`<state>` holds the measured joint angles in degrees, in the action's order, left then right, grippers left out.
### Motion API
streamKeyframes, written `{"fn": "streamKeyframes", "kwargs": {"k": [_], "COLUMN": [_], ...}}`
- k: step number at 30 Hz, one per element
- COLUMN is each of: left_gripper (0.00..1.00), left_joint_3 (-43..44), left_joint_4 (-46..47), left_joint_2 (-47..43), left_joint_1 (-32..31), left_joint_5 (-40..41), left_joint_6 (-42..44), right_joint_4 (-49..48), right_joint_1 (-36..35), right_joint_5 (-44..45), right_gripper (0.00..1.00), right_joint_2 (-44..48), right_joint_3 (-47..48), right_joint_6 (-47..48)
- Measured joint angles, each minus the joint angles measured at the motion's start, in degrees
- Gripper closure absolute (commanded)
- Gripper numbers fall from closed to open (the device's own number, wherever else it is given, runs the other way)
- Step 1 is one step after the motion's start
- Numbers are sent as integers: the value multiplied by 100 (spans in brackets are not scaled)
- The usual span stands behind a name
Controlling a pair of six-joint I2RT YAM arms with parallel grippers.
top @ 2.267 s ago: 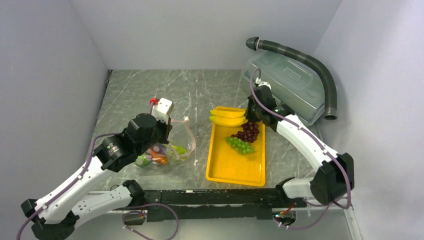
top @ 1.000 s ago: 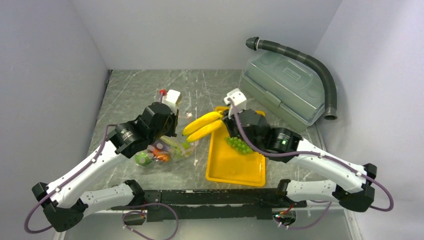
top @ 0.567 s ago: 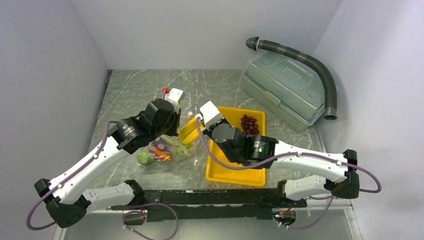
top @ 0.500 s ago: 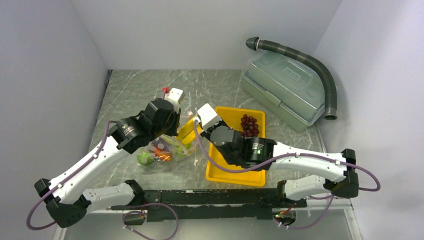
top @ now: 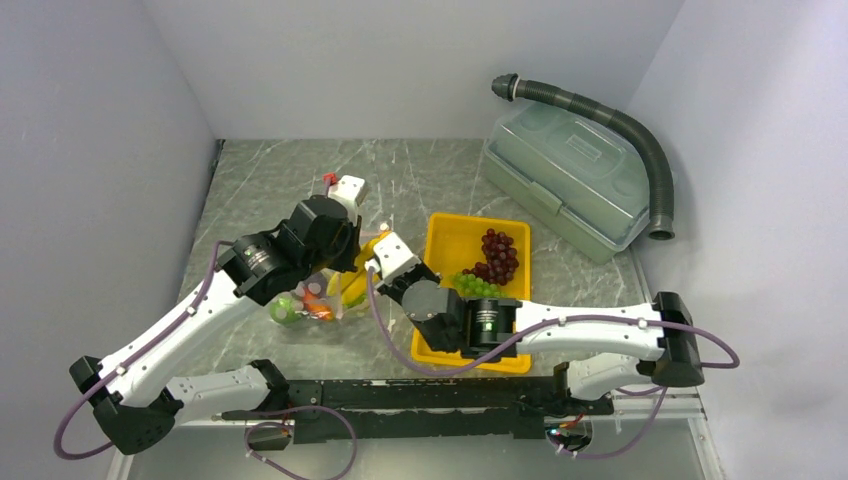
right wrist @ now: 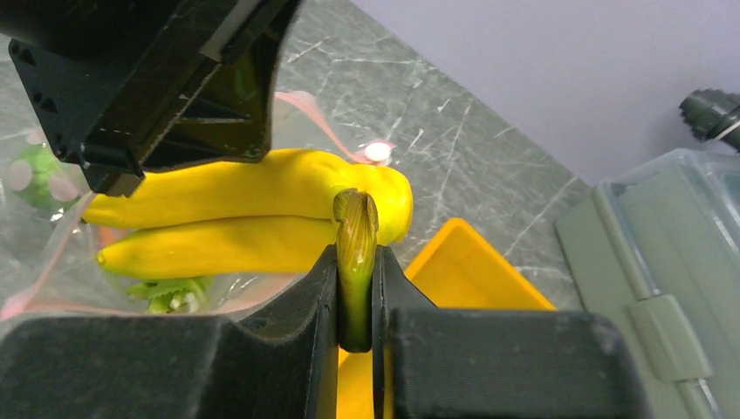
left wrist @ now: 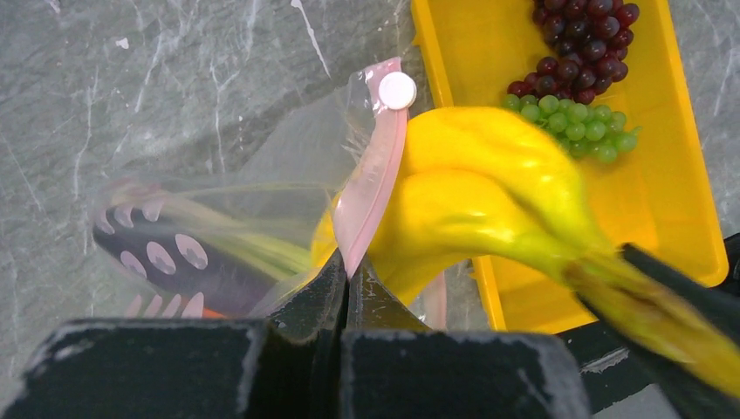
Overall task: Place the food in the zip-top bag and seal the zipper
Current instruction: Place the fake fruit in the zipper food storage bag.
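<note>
My left gripper (left wrist: 346, 284) is shut on the pale pink zipper (left wrist: 371, 188) of the clear zip-top bag (top: 310, 300) and holds its mouth up. The bag holds a purple eggplant (left wrist: 170, 262), green stalks and something orange. My right gripper (right wrist: 354, 288) is shut on the green stem of the yellow bananas (right wrist: 253, 205), whose tips reach into the bag's mouth (top: 355, 275). Dark red grapes (top: 497, 255) and green grapes (top: 478, 287) lie in the yellow tray (top: 452, 240).
A large translucent grey-green lidded box (top: 570, 180) stands at the back right with a dark corrugated hose (top: 625, 130) over it. The grey marble table (top: 270, 180) is walled by pale panels on three sides.
My right gripper has carried the bananas from the tray leftward to the bag's mouth and pushed their tips in. My left gripper has kept hold of the zipper.
</note>
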<state>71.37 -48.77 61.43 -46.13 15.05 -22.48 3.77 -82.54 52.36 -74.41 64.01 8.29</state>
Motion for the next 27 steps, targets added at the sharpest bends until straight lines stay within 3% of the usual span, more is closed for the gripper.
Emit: {"fn": "streamKeyframes", "kwargs": {"k": [15, 27], "left_gripper": [100, 100], "left_joint_3": [0, 103], "left_joint_4": [-17, -44], "left_joint_2": [-22, -98], "left_joint_1": [9, 15], "left_joint_5": [-157, -254], "left_joint_6": [-291, -404], "right_joint_4": [-2096, -2719], "right_joint_1": [-31, 208], "right_joint_5": [1239, 1928], "right_gripper": [100, 100], "right_joint_2": [-859, -935], "right_joint_3": [-581, -798], "right_joint_6": [-590, -859]}}
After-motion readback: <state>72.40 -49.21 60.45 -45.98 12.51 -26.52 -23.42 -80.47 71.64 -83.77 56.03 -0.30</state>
